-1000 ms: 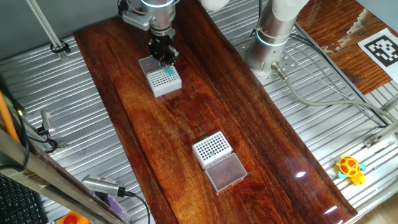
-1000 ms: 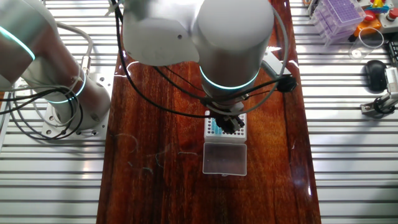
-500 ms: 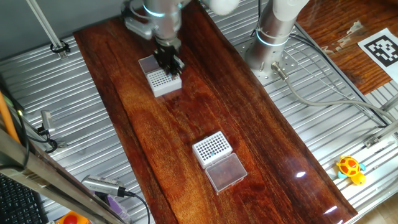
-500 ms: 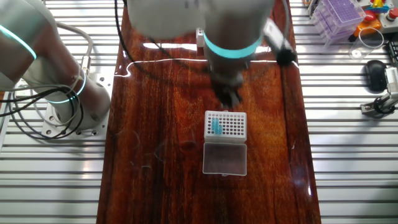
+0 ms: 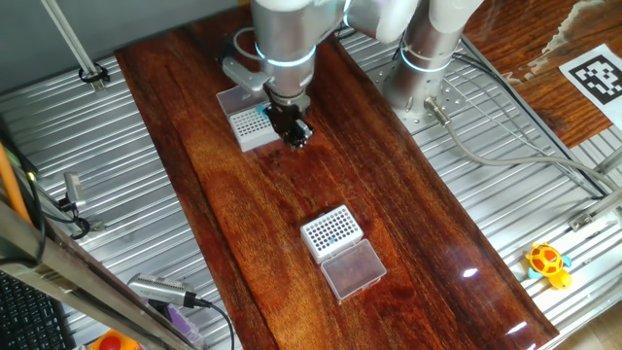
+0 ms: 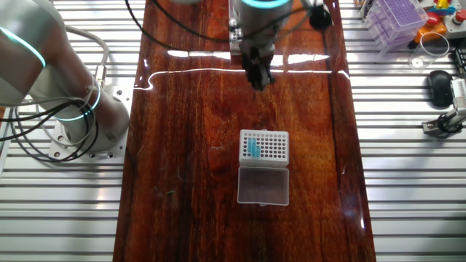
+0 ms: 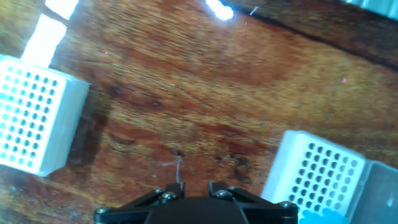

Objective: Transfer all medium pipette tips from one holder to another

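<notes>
- My gripper [image 5: 293,133] hung over bare wood, just off the 4 o'clock corner of the far white holder [image 5: 251,123] in one fixed view.
- Other fixed view: gripper [image 6: 257,75] well toward 12 o'clock of the holder [image 6: 263,146] that carried the medium pipette tips [image 6: 253,148].
- Fingers looked drawn close together in both fixed views; no teal showed at the fingertips [image 5: 300,137] in either fixed view. I couldn't tell whether a tip was clamped there.
- Hand view: only the black finger bases [image 7: 186,198] showed at 6 o'clock, so no help on the jaw state.
- Tips sat as a small teal cluster in the holder's left columns, upright in their holes.
- That holder had a clear lid [image 6: 263,185] lying touching its 6 o'clock edge.
- Hand view: one holder [image 7: 36,121] at 9 o'clock, the other [image 7: 316,176] at 4 o'clock with teal tips [image 7: 320,216] at its lower edge.
- Both holders stood on the wooden table [image 5: 408,204], well apart.
</notes>
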Robot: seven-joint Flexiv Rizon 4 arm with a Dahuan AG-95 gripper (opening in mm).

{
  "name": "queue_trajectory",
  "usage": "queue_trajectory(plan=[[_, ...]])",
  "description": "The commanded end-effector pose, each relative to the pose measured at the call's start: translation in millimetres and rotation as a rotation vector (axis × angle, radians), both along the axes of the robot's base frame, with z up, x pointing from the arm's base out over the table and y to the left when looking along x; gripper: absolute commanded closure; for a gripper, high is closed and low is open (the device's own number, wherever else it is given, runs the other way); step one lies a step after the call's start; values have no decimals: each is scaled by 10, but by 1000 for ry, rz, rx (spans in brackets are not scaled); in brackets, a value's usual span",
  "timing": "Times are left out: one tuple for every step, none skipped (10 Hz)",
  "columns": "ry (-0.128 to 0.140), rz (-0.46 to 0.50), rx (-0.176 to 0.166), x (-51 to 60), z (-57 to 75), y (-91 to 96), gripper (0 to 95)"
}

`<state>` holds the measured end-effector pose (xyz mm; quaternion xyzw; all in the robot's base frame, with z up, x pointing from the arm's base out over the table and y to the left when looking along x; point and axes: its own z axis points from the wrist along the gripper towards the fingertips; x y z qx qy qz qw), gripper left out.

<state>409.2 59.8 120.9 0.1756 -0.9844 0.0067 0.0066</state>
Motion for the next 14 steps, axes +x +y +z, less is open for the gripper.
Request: queue_trajectory(plan=[[56,234,15,3,-5,4,950],[65,267,26,3,-5,4,950],[65,280,32,3,-5,4,950],[63,287,51,3,-5,4,950],[64,275,51,3,-5,4,950],[62,268,52,3,-5,4,950],[61,254,58,3,-5,4,950],[78,239,53,3,-5,4,950],[79,237,72,57,-13,131,950],[76,205,84,157,-46,545,950],[71,168,79,195,-73,900,950],[66,120,72,214,-79,1268,950],[52,74,64,205,-98,1644,950],[37,28,53,182,-151,1974,950]])
